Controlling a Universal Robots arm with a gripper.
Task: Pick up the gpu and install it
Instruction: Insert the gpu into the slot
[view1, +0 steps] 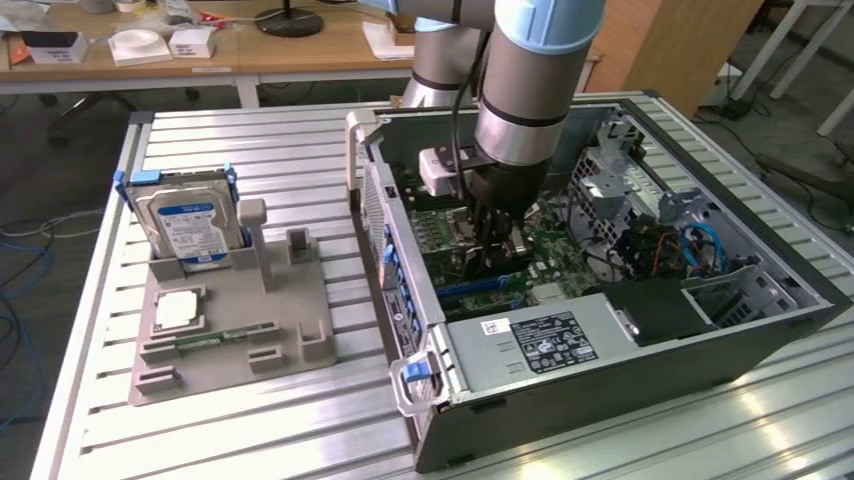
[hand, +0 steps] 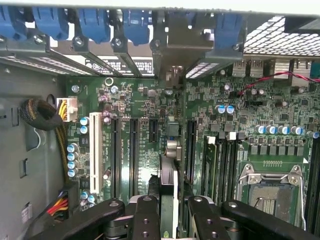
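Exterior view: the arm is reaching down into the open computer case (view1: 641, 330), with the gripper (view1: 497, 225) sitting low over the green motherboard (view1: 554, 255). On the exterior view's left, a grey fixture (view1: 227, 320) is carrying a hard drive (view1: 187, 225) and a memory stick (view1: 220, 337) on the slatted table (view1: 240, 150).

Wrist view: the gripper (hand: 172, 212) is clamping its black fingers (hand: 146, 217) narrowly on the gpu (hand: 169, 175), which is showing edge-on as a thin upright card. The card is standing over the motherboard (hand: 200, 100) among the long dark expansion slots (hand: 134, 155), its bracket end pointing toward the rear slot openings with blue latches (hand: 135, 22).
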